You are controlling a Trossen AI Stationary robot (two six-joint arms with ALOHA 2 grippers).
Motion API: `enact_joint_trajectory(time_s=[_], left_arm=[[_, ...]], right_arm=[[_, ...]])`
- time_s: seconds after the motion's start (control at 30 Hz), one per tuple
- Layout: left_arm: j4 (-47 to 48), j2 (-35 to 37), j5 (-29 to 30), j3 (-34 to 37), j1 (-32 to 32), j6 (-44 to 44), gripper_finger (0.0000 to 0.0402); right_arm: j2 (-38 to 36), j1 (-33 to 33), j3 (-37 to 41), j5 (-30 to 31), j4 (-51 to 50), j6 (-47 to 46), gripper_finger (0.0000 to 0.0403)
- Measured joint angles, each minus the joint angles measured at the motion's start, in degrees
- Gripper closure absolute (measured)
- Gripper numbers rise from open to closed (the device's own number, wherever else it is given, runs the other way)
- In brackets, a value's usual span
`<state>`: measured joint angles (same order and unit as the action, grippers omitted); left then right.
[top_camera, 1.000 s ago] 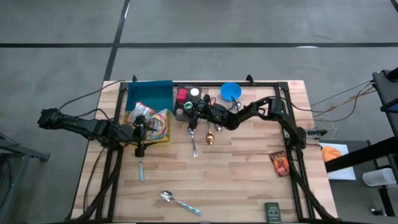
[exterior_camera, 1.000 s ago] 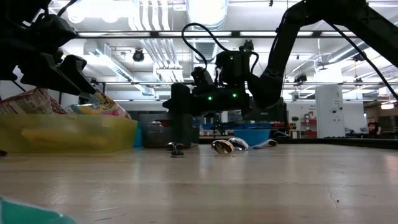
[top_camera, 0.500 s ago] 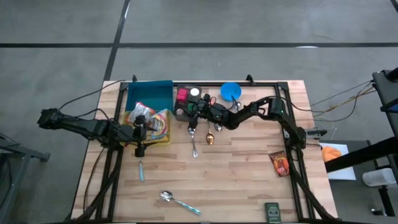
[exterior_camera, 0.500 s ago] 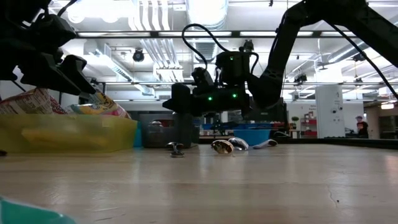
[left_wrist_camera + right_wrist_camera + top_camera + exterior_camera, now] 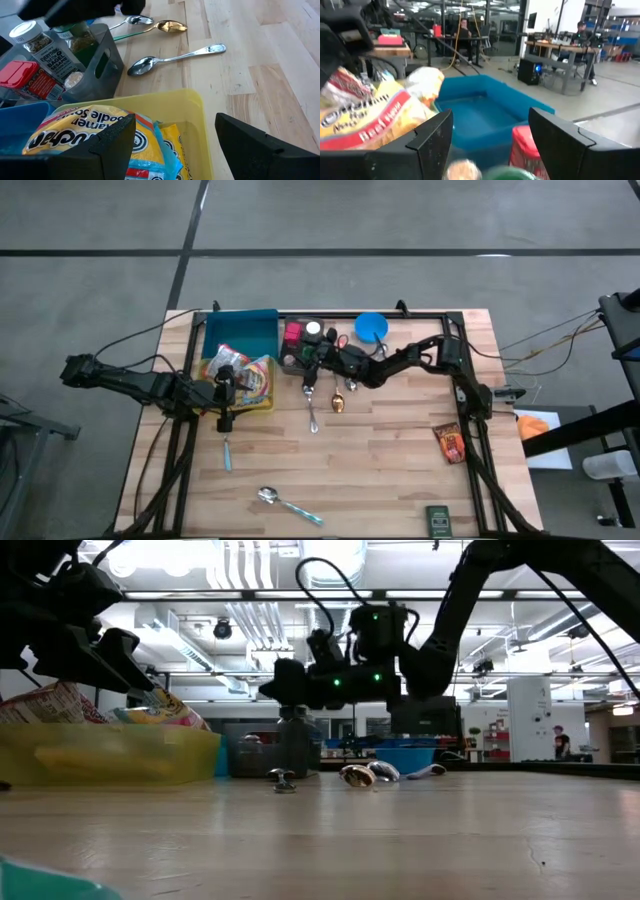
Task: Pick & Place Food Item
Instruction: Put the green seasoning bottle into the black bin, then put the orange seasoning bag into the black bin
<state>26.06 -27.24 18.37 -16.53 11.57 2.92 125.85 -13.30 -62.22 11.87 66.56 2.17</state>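
From above, the right gripper (image 5: 313,361) hovers over the grey plastic caddy of jars (image 5: 300,350) at the wooden tabletop's (image 5: 380,460) far edge, nearer it than the left gripper (image 5: 226,387), which hangs over the yellow plastic bin (image 5: 262,404). At table height, the right one sits clear above the caddy. Left wrist: fingers apart over yellow noodle packets (image 5: 75,132). Right wrist: fingers apart, nothing held, red-lidded jar (image 5: 525,145) just below.

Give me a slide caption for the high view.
Right gripper open over the grey caddy; left gripper open above the yellow bin.
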Motion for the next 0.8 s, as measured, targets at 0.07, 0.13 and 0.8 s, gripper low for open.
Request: enact_joint_trajectory(time_s=[0.07, 0.13, 0.8], left_arm=[[0.0, 0.0, 0.0, 0.0, 0.0, 0.1, 0.0130], [0.0, 0.0, 0.0, 0.0, 0.0, 0.1, 0.0130], [0.0, 0.0, 0.0, 0.0, 0.0, 0.0, 0.0130]], right_arm=[[-0.9, 0.4, 0.0, 0.1, 0.0, 0.3, 0.0145], [-1.9, 0.8, 0.0, 0.1, -0.1, 1.1, 0.0145], [-26.1, 8.7, 0.6, 6.7, -46.1, -1.9, 0.0145]])
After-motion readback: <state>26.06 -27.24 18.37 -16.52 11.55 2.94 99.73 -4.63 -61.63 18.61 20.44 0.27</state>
